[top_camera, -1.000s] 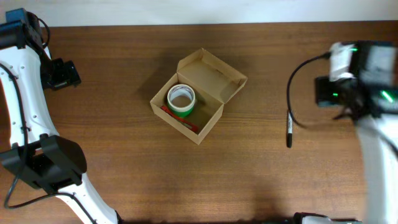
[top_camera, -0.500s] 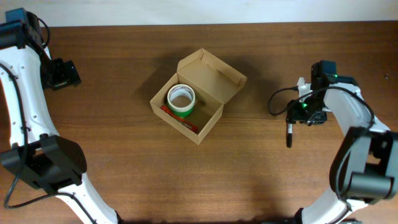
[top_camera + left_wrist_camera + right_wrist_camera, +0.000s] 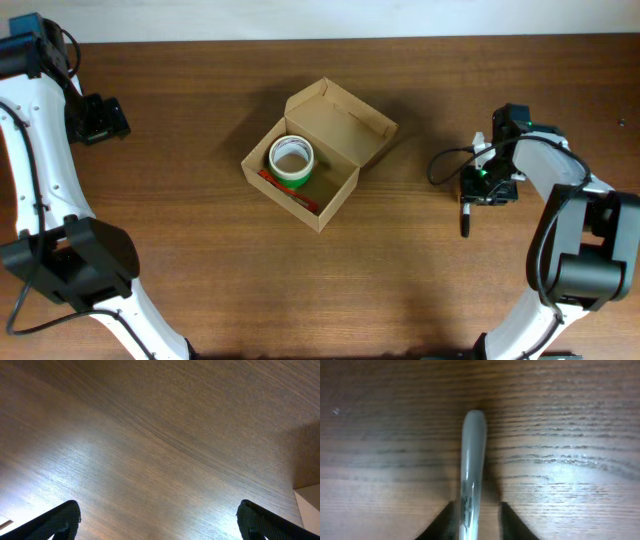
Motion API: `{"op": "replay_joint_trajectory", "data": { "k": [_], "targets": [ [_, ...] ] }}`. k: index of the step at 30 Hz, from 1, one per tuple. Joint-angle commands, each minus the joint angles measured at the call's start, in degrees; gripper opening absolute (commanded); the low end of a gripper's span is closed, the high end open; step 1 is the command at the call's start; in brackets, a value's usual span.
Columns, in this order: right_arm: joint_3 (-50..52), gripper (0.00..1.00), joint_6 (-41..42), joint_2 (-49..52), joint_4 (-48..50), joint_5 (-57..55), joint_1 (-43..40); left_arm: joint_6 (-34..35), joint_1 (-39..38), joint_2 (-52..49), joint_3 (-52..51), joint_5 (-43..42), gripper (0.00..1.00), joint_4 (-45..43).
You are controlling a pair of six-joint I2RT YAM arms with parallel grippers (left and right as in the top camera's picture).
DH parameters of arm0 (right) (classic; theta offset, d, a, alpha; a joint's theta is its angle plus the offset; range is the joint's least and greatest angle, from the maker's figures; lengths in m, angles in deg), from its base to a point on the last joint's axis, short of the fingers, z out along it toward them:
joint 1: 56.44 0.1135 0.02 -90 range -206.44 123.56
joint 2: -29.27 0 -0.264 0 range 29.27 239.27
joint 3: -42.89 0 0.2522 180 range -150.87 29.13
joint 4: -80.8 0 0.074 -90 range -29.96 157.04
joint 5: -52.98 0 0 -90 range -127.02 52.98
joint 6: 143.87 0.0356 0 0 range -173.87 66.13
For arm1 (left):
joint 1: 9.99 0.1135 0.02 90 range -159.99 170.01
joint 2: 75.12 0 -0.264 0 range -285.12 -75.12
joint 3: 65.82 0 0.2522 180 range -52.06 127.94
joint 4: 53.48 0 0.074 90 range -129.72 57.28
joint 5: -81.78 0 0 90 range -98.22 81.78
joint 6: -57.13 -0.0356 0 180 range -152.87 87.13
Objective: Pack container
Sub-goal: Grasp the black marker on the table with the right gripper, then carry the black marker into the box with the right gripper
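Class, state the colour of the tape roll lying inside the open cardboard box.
The round tape roll is green with a whitish top; overhead view shows it best.

Green tape roll (image 3: 291, 160), white-cored, lying flat, hole up. Along its lower edge, a thin red item (image 3: 305, 201), kind unclear. Well right of the tape, a slim marker (image 3: 465, 218) flat on the brown wood-grain counter (image 3: 200, 280).

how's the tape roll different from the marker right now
The tape roll is a green-edged ring; the marker is a slim straight stick. The tape roll lies inside the container; the marker lies on the table, straddled by the closing right end effector. Both lie flat.
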Motion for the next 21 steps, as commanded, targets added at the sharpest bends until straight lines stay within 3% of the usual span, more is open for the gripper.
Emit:
{"op": "replay_joint_trajectory", "data": {
  "k": [1, 4, 11, 17, 18, 21],
  "targets": [
    [1.6, 0.15, 1.7, 1.2, 0.4, -0.6, 0.0, -0.7, 0.2, -0.4, -0.3, 0.2, 1.0, 0.0],
    [1.5, 0.04, 2.4, 1.2, 0.8, -0.7, 0.0, -0.7, 0.2, -0.4, -0.3, 0.2, 1.0, 0.0],
    [-7.4, 0.04, 3.3, -0.7, -6.1, 1.9, 0.7, -0.7, 0.2, -0.4, -0.3, 0.2, 1.0, 0.0],
    [-32.2, 0.04, 0.7, -3.6, -23.1, 3.1, 6.8, -0.7, 0.2, -0.4, -0.3, 0.2, 1.0, 0.0],
    [-40.8, 0.04, -0.2, -3.6, -27.8, 3.1, 10.0, -0.7, 0.2, -0.4, -0.3, 0.2, 1.0, 0.0],
    [-53.1, 0.04, -2.6, -3.6, -33.2, 3.0, 17.5, -0.7, 0.2, -0.4, -0.3, 0.2, 1.0, 0.0]
  ]
}}
